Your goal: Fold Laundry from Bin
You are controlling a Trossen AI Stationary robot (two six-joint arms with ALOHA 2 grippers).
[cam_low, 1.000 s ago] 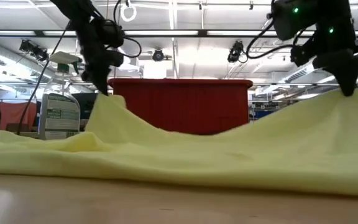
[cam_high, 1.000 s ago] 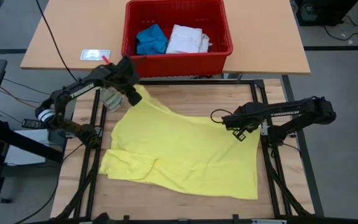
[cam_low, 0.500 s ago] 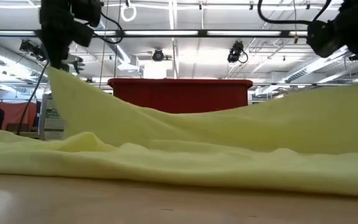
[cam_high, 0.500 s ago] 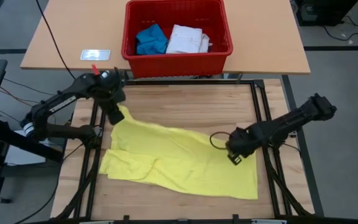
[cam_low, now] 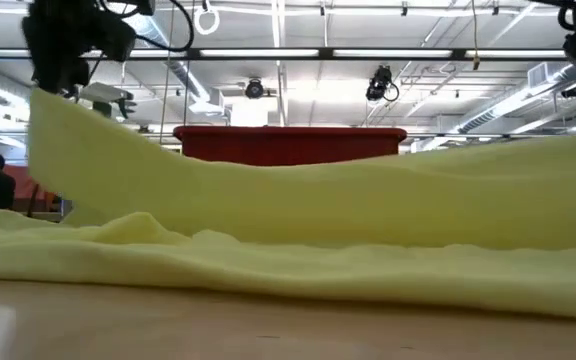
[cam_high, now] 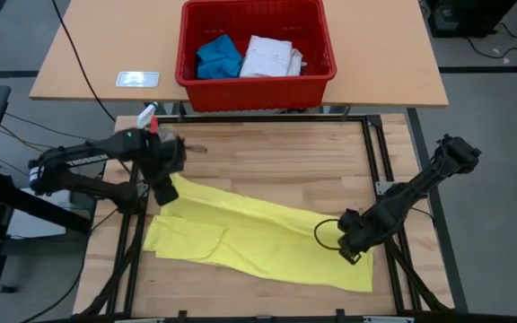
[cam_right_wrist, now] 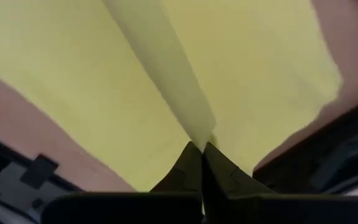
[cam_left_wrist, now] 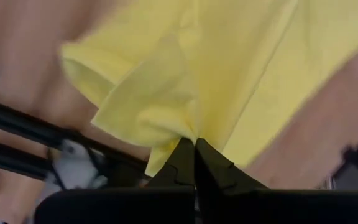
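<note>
A hall with strip lights and ceiling trusses lies behind the rig; in front, a tan bench (cam_high: 79, 63) stands beyond the wooden work bench (cam_high: 267, 152) that my two arms reach over.

On the work bench lies the yellow T-shirt (cam_high: 258, 238), the largest item. Its far edge is lifted and carried toward the near edge, so the cloth now lies as a narrow band from left to right. I judge this the first lengthwise fold, about half made: the raised edge is not yet laid down, and a sleeve at the left end lies bunched.

The red bin (cam_high: 256, 90) sits on the tan bench, well apart from the shirt. In it a white shirt (cam_high: 270, 56) and a blue piece (cam_high: 217, 56) lie side by side, untouched, so most of the laundry is left to do.

My left gripper (cam_high: 166, 190) has its jaws pinched tight on one corner of the T-shirt's raised edge, at the left end. My right gripper (cam_high: 352, 248) has its jaws likewise pinched on the other corner, near the right end.
</note>
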